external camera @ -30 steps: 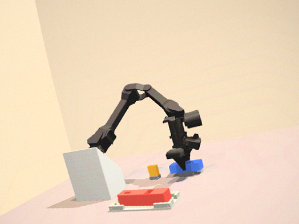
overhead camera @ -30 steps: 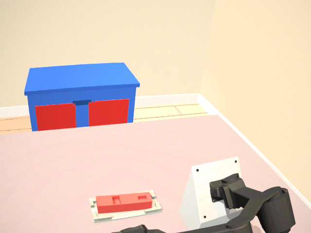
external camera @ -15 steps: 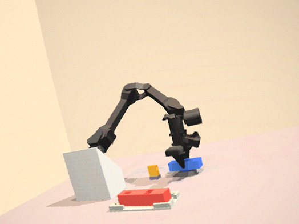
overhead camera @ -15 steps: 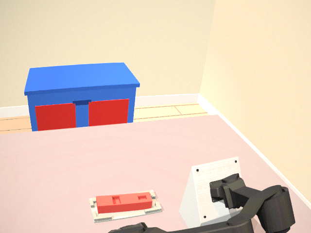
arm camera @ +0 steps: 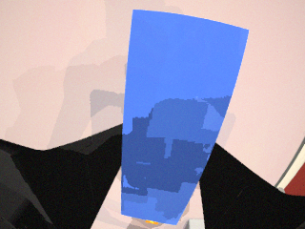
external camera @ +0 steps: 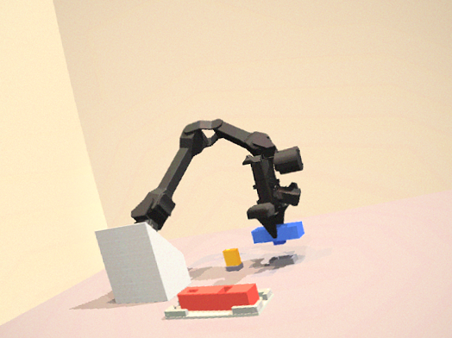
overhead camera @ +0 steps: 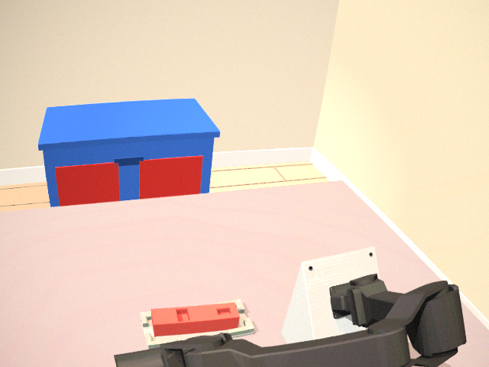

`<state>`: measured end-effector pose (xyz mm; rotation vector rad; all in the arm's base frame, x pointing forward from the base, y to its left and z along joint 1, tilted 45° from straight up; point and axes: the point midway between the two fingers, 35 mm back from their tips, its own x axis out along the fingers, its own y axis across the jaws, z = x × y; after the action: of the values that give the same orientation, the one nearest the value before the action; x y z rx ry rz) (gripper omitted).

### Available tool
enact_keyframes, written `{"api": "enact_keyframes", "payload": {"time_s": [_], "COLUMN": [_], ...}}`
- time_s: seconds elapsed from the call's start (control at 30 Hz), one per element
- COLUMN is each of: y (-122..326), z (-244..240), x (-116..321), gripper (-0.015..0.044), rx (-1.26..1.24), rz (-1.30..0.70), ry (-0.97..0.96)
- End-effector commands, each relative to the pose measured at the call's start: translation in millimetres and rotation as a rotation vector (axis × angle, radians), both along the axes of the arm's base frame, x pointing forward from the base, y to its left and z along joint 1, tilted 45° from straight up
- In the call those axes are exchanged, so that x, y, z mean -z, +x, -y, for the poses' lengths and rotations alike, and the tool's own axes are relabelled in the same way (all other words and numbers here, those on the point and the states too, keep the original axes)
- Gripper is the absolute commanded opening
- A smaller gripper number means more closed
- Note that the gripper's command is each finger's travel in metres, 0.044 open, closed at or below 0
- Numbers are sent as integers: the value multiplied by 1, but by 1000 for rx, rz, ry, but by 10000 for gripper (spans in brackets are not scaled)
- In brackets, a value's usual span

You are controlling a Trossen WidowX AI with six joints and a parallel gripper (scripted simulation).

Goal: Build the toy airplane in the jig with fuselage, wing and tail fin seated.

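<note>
The red fuselage lies level in the pale cradle, both top sockets empty. My gripper is shut on the blue wing, a finger on each long side. The wing hangs about level, tab down, a little above its grey stand, behind the cradle in the exterior view. The yellow tail fin stands upright on a small grey holder. In the top view the fingers, wing and fin are out of view.
The white wedge-shaped arm mount stands beside the cradle, at its tail-socket end. The arm arches from it over the pink table. A blue cabinet with red doors stands on the floor beyond the table edge.
</note>
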<state>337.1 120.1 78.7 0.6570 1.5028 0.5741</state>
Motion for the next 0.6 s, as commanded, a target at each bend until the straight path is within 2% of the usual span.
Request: {"api": "enact_keyframes", "payload": {"time_s": [0.0, 0.57], "y": [1, -5], "z": [10, 48], "x": [-12, -51], "gripper": [0, 0], "rx": [0, 7], "rz": [8, 7], "ry": [-1, 4]}}
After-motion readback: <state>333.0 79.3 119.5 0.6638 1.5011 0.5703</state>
